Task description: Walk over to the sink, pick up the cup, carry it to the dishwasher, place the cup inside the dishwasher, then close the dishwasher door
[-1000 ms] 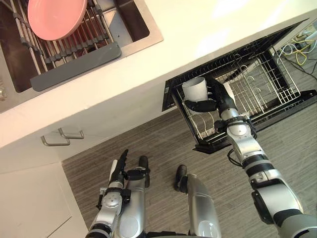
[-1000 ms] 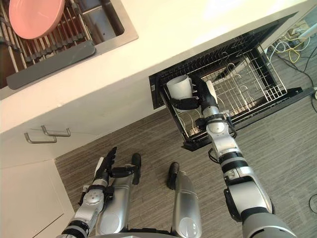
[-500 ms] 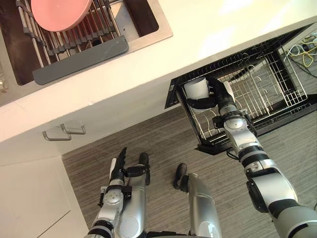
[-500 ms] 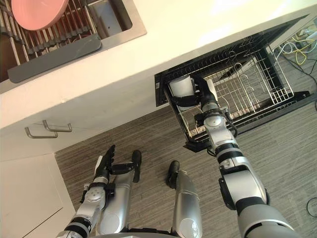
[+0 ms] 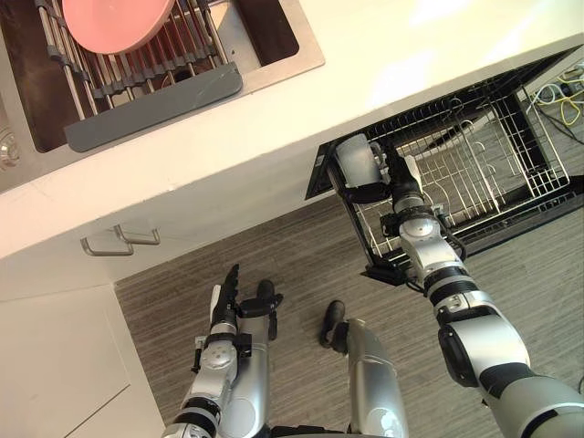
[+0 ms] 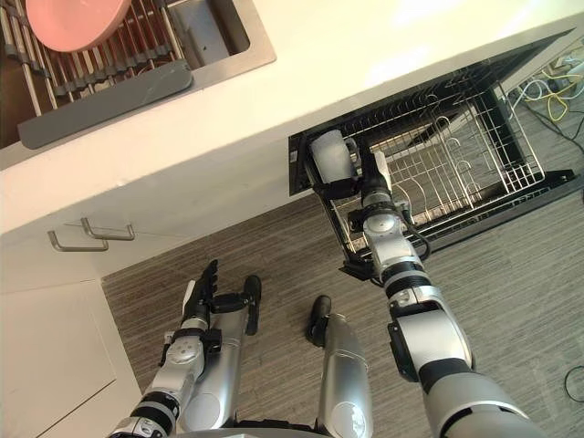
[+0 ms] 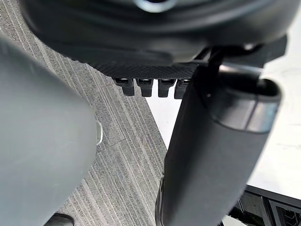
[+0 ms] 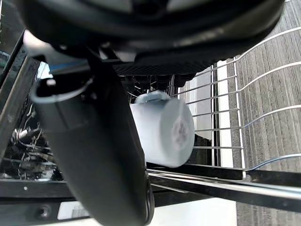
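Cup point(image 5: 358, 162) is sitting by the right hand point(image 5: 394, 179), with the fingers point(image 5: 365, 192) opening around its lower body, so it's being released. It's tipping over rather than standing upright. In the right wrist view its flat base point(image 8: 178, 129) is facing the camera, with rack wires running just behind it.

Position: the cup is at the corner of the dishwasher rack point(image 5: 474, 173) nearest the sink side, right under the counter point(image 5: 365, 64) edge. I can't tell whether it's touching the wires or hanging just above them.

Progress, as I'm reading it:
- The walk to the sink, the pickup and the carry are looking done.
- The placing step is under way, with the cup at the rack and being let go.
- What's remaining is pulling the arm clear and shutting the door.

The dishwasher door point(image 5: 392, 270) is lying open and flat below the pulled-out rack, so the rack is probably needing a push in first.

Containers:
- The part of the rack that's showing is carrying bare wire tines, and I'm seeing no other dishes besides the cup.
- The sink point(image 5: 301, 55) is holding a drying rack point(image 5: 155, 105) with a pink plate point(image 5: 114, 11) resting on it.

Left hand point(image 5: 224, 306) is hanging low by the cabinet front, well apart from the work, fingers straight and holding nothing.

Risk I'm flagging: the arm is reaching across the door, so it needs to be fully out before any closing.
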`<state>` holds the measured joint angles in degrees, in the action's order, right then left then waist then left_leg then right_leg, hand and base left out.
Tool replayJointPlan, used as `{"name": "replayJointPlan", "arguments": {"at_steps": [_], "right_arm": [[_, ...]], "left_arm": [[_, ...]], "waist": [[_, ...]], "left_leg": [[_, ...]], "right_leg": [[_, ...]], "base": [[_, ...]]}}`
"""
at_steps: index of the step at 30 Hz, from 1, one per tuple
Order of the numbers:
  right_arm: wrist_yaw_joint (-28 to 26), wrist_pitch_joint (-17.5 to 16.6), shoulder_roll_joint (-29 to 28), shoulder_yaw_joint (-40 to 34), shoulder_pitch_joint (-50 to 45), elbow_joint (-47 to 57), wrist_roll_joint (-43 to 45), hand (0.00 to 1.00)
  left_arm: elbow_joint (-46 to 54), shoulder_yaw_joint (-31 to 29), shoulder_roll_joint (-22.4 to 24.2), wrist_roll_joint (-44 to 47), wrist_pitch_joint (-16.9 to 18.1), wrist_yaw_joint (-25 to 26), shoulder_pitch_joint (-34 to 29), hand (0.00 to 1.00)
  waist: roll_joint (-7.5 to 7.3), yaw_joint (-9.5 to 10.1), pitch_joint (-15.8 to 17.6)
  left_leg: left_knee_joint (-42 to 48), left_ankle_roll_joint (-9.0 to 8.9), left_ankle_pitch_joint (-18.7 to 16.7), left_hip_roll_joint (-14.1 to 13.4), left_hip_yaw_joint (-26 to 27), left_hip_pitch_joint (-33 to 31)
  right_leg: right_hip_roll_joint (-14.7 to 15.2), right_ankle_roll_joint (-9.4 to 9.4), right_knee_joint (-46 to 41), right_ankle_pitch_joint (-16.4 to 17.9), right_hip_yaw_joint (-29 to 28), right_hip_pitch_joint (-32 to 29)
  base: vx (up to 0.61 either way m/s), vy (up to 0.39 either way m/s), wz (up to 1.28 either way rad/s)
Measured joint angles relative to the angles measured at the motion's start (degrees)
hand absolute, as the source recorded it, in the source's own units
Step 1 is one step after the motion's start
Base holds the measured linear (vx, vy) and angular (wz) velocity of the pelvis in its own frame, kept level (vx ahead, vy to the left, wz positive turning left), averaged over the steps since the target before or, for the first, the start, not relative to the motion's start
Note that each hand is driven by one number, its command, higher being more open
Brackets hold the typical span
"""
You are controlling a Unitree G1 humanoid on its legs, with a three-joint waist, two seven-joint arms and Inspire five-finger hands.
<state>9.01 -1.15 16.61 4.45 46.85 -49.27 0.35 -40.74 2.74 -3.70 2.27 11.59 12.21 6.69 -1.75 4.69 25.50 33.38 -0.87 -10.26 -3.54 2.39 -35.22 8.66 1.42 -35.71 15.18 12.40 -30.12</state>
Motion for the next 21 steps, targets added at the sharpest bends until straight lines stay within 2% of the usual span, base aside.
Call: {"name": "replayJointPlan", "arguments": {"at_steps": [4,9,14,16,18,21], "right_arm": [[0.24,0.0,-1.38,-1.73,-1.03,0.45,0.0,1.0],[1.69,0.02,-3.1,-2.66,-9.45,10.4,-0.1,1.0],[3.61,0.06,-6.06,-4.32,-21.81,22.01,-2.48,1.0],[3.95,0.07,-8.4,-4.29,-29.96,30.28,-2.9,1.0],[3.9,-0.41,-10.81,-4.13,-37.43,37.09,-3.22,1.0],[3.67,-1.74,-12.83,-4.08,-43.5,41.39,-4.04,1.0]], "left_arm": [[-0.89,0.05,0.04,0.01,-0.17,0.15,0.02,1.0],[-2.66,0.22,-0.39,0.02,-0.52,0.18,-0.13,1.0],[-3.91,1.54,-1.5,-0.04,-1.38,0.24,-0.79,1.0],[-4.11,2.3,-1.79,-0.08,-1.67,0.19,-2.22,1.0],[-4.14,2.34,-1.94,-0.21,-1.75,0.01,-3.81,1.0],[-5.03,2.5,-2.05,-0.76,-2.07,-0.29,-4.81,1.0]], "waist": [[0.0,-0.03,0.0],[-0.01,-0.81,-0.01],[-0.09,-1.7,-0.05],[-0.18,-2.71,-0.11],[-0.8,-3.49,-0.98],[-1.8,-4.27,-3.13]], "left_leg": [[-0.87,-0.11,0.43,0.11,0.68,1.79],[-3.61,-0.21,1.3,0.5,1.25,4.88],[-9.06,-0.31,3.29,0.87,1.74,9.56],[-12.81,-0.42,4.45,1.01,2.06,13.46],[-16.48,-0.62,5.44,1.24,2.34,16.75],[-20.51,-0.79,6.84,1.2,2.55,18.95]], "right_leg": [[0.17,-0.02,-0.01,-0.02,-0.63,0.95],[0.36,-0.07,1.13,-0.14,-1.13,2.98],[0.17,-0.07,4.75,-1.31,-1.38,6.4],[-0.14,0.07,7.57,-2.15,-1.36,9.78],[-0.39,0.18,10.22,-2.63,-1.37,12.41],[-0.94,0.22,13.34,-3.64,-1.23,14.09]], "base": [[-0.01,-0.025,-0.04],[-0.02,-0.04,-0.03],[0.03,-0.036,-0.03],[0.11,-0.024,-0.06],[0.1,-0.012,-0.04],[0.12,-0.008,-0.04]]}}
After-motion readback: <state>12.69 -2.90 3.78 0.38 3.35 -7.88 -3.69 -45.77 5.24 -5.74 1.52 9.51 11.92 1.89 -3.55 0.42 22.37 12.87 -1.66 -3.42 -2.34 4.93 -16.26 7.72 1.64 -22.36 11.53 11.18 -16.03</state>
